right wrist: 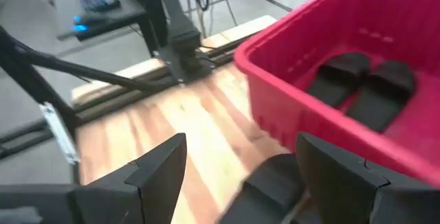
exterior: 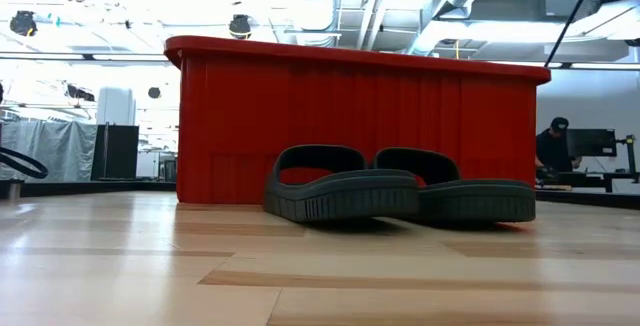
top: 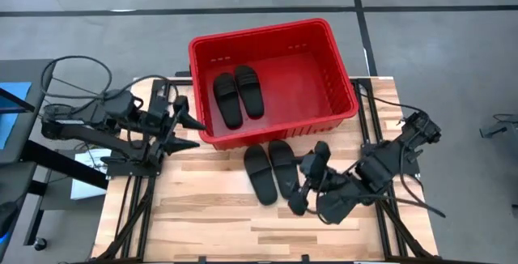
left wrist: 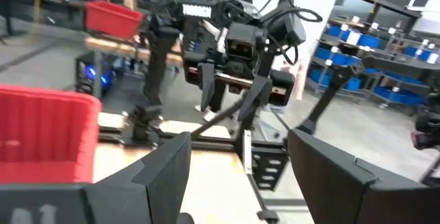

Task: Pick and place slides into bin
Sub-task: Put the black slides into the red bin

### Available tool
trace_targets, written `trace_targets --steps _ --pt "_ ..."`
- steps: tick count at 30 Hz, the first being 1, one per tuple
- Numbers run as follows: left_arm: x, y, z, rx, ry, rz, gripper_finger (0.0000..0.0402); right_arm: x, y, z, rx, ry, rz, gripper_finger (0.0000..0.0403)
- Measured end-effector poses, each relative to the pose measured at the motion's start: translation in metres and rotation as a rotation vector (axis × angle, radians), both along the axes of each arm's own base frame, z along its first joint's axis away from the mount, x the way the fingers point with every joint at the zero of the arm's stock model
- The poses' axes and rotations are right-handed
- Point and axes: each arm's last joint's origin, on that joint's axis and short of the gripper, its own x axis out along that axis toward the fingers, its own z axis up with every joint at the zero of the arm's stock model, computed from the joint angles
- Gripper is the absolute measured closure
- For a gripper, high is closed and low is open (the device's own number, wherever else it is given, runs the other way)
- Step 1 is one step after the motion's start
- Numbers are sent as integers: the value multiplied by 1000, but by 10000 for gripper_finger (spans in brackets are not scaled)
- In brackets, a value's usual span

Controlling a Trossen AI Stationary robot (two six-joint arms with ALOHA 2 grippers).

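The red bin (top: 261, 34) stands at the table's far middle and holds two black slides (top: 227, 100) (top: 250, 91) side by side on its floor; they also show in the right wrist view (right wrist: 337, 76) (right wrist: 385, 90). Two more slides (top: 260, 174) (top: 283, 166) lie flat on the table just in front of the bin, soles down (exterior: 340, 191) (exterior: 470, 198). My right gripper (top: 303, 181) is open, above and just right of the right-hand one, which shows between its fingers (right wrist: 271, 183). My left gripper (top: 198, 134) is open and empty beside the bin's left wall.
The bin's near wall (exterior: 350, 116) rises right behind the two loose slides. Bare wood (top: 210, 207) lies at the table's near left. The black table frame rails (top: 133, 191) run along both sides. A person (exterior: 552, 146) sits far off in the room.
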Motion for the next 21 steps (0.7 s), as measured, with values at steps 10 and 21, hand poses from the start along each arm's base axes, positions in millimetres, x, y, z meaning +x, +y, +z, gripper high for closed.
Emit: trace_targets --steps 10,21 --pt "24 -15 -11 -13 80 -75 168 -3 7 0 36 5 39 137" --pt "49 -20 -9 -34 -4 -78 168 -41 -18 2 -119 351 229 164"
